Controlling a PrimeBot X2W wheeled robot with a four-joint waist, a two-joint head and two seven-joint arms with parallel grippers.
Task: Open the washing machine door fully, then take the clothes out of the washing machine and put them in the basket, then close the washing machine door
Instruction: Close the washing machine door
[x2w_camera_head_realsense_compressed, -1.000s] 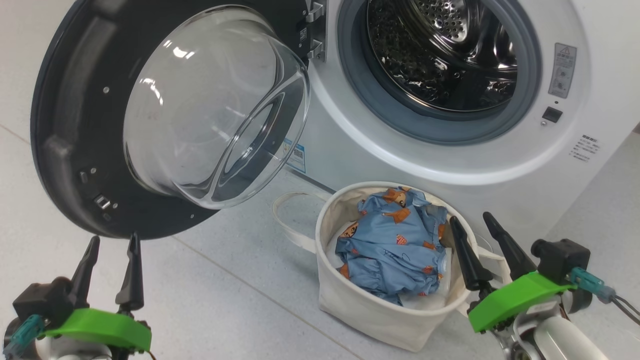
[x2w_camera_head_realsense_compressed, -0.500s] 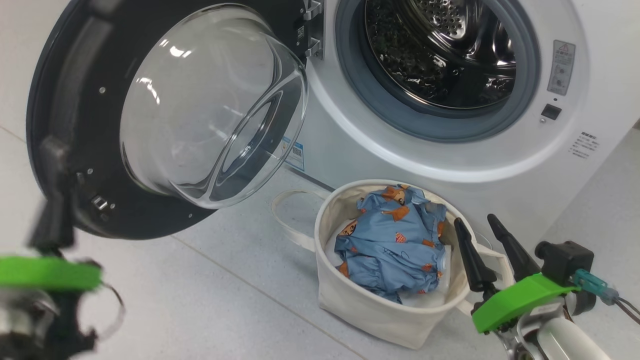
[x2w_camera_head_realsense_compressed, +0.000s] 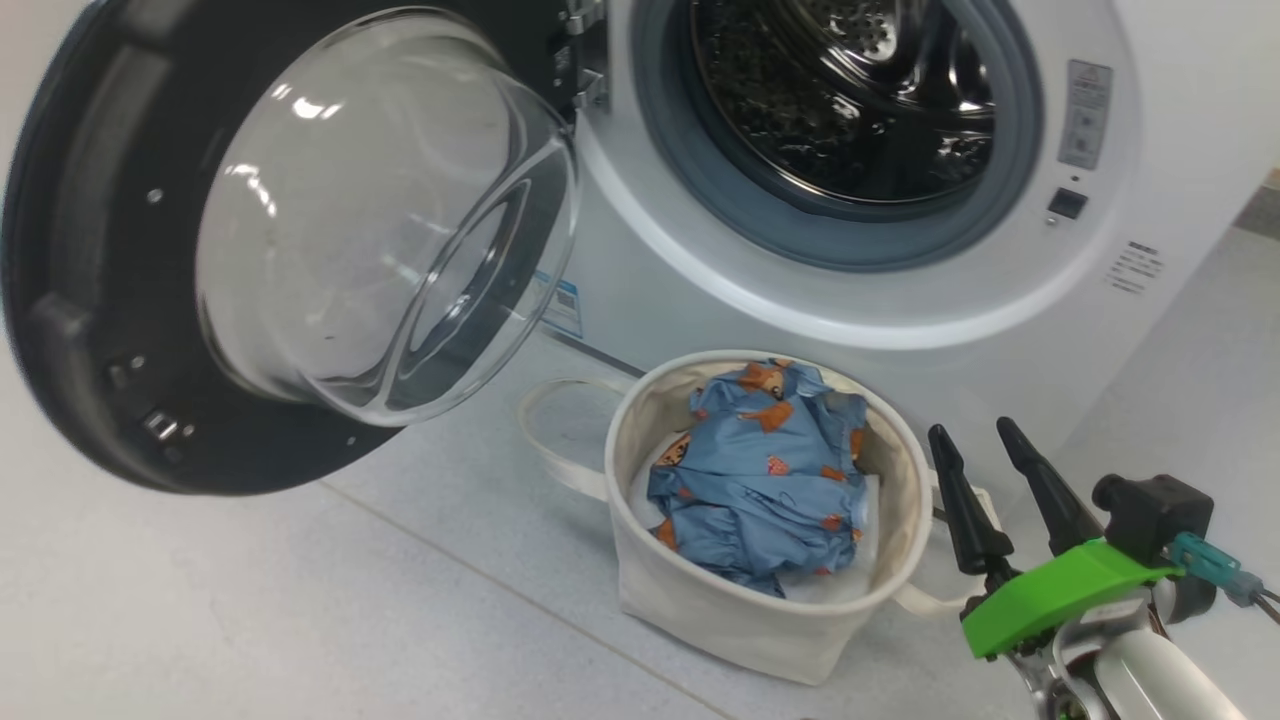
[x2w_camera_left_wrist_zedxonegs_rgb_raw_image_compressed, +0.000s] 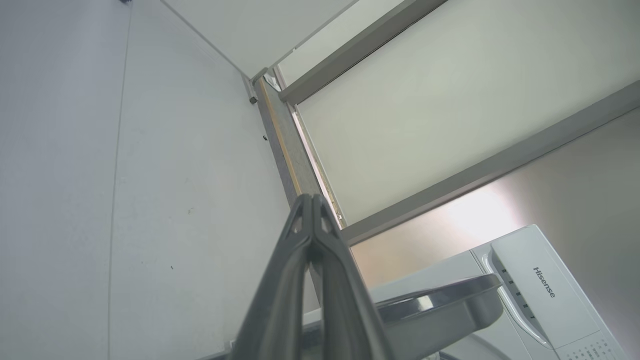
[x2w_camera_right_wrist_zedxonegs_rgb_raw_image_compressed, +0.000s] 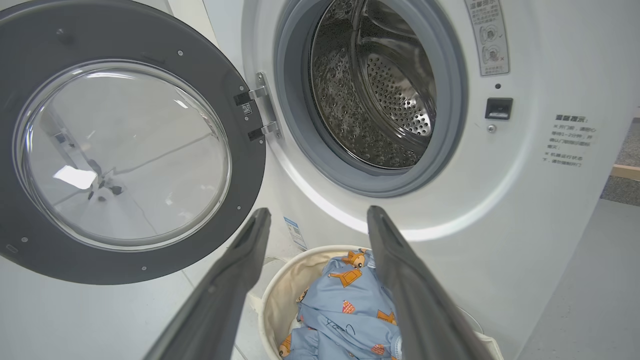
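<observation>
The clothes (x2w_camera_head_realsense_compressed: 760, 460) are seen in basket (x2w_camera_head_realsense_compressed: 720, 610), near right. The washing machine door (x2w_camera_head_realsense_compressed: 90, 300) is swung wide to left. L gripper (x2w_camera_left_wrist_zedxonegs_rgb_raw_image_compressed: 312, 200), clenched empty, is judged nearer it. R gripper (x2w_camera_head_realsense_compressed: 969, 427) is held spread by basket.

"Hisense" on washing machine (x2w_camera_left_wrist_zedxonegs_rgb_raw_image_compressed: 540, 280)

1 wash. machine (x2w_camera_head_realsense_compressed: 1000, 300), 1 door (x2w_camera_head_realsense_compressed: 60, 300), 1 basket (x2w_camera_head_realsense_compressed: 720, 620), 1 clothes pile (x2w_camera_head_realsense_compressed: 760, 470)

My head looks down, close on the washing machine (x2w_camera_head_realsense_compressed: 1180, 120), door (x2w_camera_head_realsense_compressed: 60, 300) and basket (x2w_camera_head_realsense_compressed: 700, 615). My right wrist faces the same three from lower. My left wrist tilts up a wall (x2w_camera_left_wrist_zedxonegs_rgb_raw_image_compressed: 150, 175).
</observation>
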